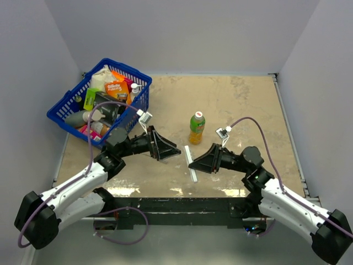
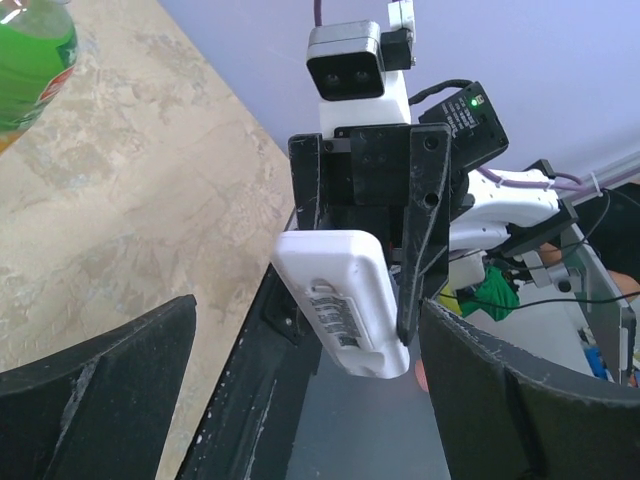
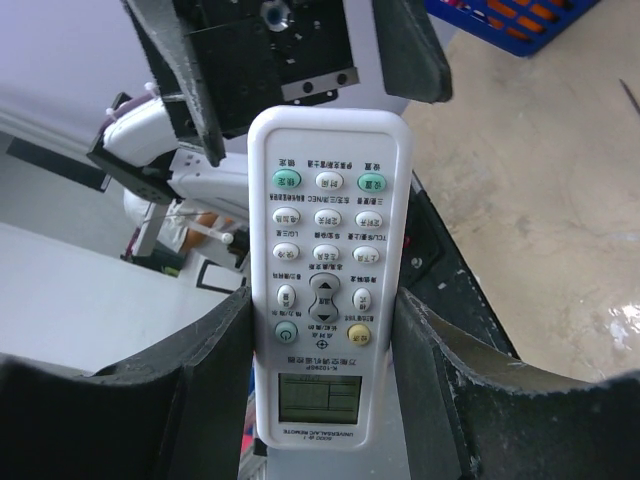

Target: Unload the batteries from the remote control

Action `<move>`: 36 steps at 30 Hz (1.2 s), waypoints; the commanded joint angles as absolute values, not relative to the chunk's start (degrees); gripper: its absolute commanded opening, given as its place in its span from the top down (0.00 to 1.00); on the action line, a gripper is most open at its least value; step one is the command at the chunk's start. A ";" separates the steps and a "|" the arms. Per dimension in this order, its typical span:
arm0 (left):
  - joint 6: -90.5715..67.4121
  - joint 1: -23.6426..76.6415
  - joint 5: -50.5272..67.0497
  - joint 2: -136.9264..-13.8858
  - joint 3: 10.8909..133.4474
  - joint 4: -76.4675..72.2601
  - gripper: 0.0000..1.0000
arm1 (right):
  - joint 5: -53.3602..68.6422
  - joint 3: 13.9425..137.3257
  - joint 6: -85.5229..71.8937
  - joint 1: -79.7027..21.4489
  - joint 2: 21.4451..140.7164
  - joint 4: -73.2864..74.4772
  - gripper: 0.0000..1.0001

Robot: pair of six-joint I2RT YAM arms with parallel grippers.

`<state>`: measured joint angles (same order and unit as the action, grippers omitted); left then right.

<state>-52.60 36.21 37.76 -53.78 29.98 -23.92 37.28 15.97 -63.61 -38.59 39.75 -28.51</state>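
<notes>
Remote control [image 1: 193, 174] in right jaws, bottle [image 1: 197, 127] beyond

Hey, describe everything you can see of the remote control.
The remote control is a slim white plastic bar. Its front carries rows of white buttons, some green, one yellow, and a small screen at one end. Its back shows a dark narrow recess, contents unclear. The right gripper clamps its long edges, holding it aloft; nothing else touches it.

Top view looks down from 6 o'clock; the 2 wrist views face each other, sharing the remote control [image 3: 325, 270] close-up.
</notes>
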 commanded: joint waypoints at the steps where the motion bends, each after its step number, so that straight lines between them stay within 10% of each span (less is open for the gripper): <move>1: -55.10 37.61 38.50 -55.63 29.88 -32.43 0.04 | 37.79 19.68 -63.81 -40.07 40.42 -33.93 0.64; 12: -58.53 40.25 39.90 -60.21 30.59 -37.97 0.22 | 35.69 20.30 -62.84 -44.21 46.58 -38.41 0.64; 24: -61.61 40.25 38.32 -58.62 28.82 -34.11 1.00 | 30.42 20.21 -58.63 -44.21 45.27 -29.37 0.48; 30: -56.52 40.25 33.24 -58.09 33.82 -21.03 1.00 | 26.55 23.46 -53.97 -44.21 42.89 -17.59 0.18; 36: -49.14 40.25 22.25 -62.66 41.46 2.77 1.00 | 22.68 26.54 -47.91 -44.21 41.31 -6.43 0.10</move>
<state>-54.92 39.94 31.33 -59.94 34.72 -13.74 27.09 22.65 -54.02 -44.29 42.59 -15.03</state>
